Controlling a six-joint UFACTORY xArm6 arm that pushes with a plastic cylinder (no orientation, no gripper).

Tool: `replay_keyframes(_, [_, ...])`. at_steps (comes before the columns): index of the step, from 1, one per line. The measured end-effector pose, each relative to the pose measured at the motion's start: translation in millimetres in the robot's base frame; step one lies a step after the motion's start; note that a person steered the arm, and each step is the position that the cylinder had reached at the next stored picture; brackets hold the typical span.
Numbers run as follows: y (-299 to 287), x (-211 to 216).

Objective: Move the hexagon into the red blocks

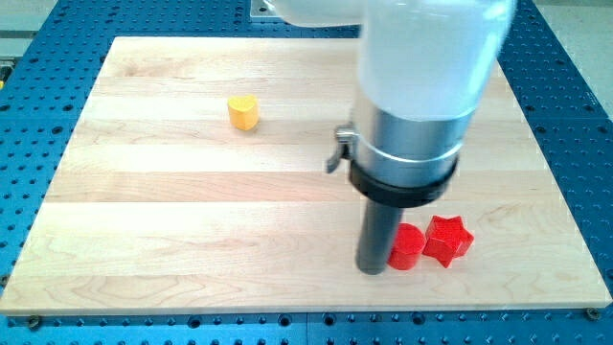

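With our tip [372, 269] touching the left side of the red circle [407, 247], which already sits against the red star [448, 239], we cannot judge the push nearly finished; we have no pincer, only a rod. The yellow heart [243, 113] lies well apart.

A pale wooden surface [192, 192] lay on a blue perforated base [575, 86]. The arm's bulky white and metal body [421, 86] came down from the view's top, and its dark rod ended near the view's bottom — my tip [372, 268] stood just at the view's left of the red circle [406, 247], touching it or nearly so; the gap could not be made out. The red star [448, 239] sat right beside the circle on the view's right, the two seemingly touching. A yellow heart-shaped block [243, 113] lay well apart — toward the view's upper left, alone on the boards.
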State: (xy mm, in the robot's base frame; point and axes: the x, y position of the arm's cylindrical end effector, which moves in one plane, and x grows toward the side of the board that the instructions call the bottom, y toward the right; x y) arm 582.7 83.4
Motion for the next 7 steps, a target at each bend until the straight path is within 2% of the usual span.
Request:
replay_keyframes(1, [43,-1])
replay_keyframes(2, [-22,-19])
replay_keyframes(3, [-3,-66])
replay_keyframes(4, [-64,-93])
replay_keyframes(5, [-72,-164])
replay_keyframes(6, [-3,-187])
replay_keyframes(7, [34,-134])
